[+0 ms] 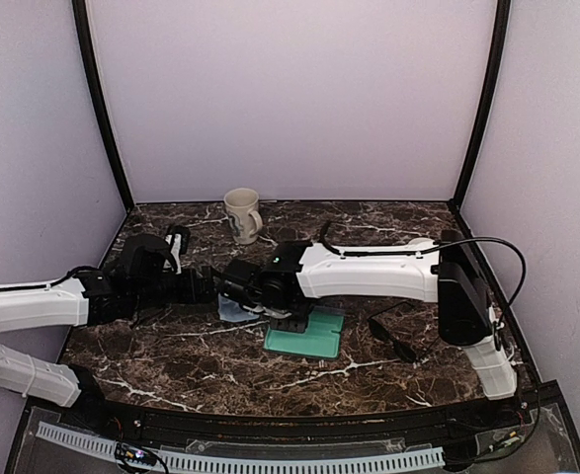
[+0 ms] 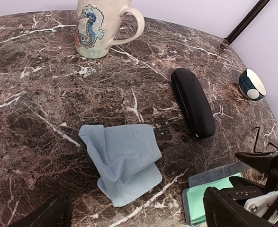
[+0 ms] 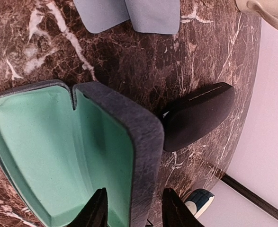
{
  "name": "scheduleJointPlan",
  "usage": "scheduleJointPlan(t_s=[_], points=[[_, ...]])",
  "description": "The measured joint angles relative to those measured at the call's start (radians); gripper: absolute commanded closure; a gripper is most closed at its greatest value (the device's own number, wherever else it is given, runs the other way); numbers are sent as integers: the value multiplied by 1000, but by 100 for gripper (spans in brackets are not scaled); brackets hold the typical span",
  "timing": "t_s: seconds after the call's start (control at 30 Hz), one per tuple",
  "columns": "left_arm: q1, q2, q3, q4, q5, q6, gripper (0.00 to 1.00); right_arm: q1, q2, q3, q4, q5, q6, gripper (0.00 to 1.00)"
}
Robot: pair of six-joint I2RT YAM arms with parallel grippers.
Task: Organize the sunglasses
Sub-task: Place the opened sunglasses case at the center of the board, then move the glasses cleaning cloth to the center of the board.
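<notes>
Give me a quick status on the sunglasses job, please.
Left fingers open, empty. Right fingers open, astride open case rim. Sunglasses on table, uncased. Cloth clear of case.

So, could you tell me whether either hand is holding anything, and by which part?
Nothing looks held. The right hand straddles the raised rim of the open case with gaps on both sides; the left hand is open and empty.

White-shelled arms (image 1: 369, 272) carry black joints, a black left end effector (image 1: 208, 288) and a black right end effector (image 3: 134, 210).
</notes>
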Motion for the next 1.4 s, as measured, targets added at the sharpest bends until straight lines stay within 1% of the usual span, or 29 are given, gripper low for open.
scheduleJointPlan(t_s=[0.13,0.23,0.3,0.37,0.47,0.53,0.7,0.77,0.8,0.97,1.13,1.4], points=[[0,14,0,0,5,5,1,2,-20,-36,21,-5,5,46],[0,22,0,2,7,12,1,2,-59,-87,52,-11,21,32],[0,33,0,5,9,19,1,2,-112,-140,90,-25,24,24],[0,51,0,5,10,25,3,2,-192,-209,143,-53,34,20],[0,87,2,5,16,36,8,-6,-335,-318,233,-116,55,19],[0,112,8,2,21,50,14,-20,-446,-399,297,-167,76,19],[0,214,87,-6,58,98,37,-101,-663,-573,433,-269,153,21],[-3,245,113,-6,77,112,43,-139,-731,-641,482,-307,186,21],[-7,260,124,-6,82,119,45,-155,-756,-669,499,-323,201,22],[-34,353,188,-16,108,151,50,-190,-833,-767,573,-386,258,22],[-60,468,254,-50,114,181,51,-200,-858,-801,613,-422,286,22],[-82,576,336,-108,111,224,51,-208,-859,-853,632,-435,303,23]])
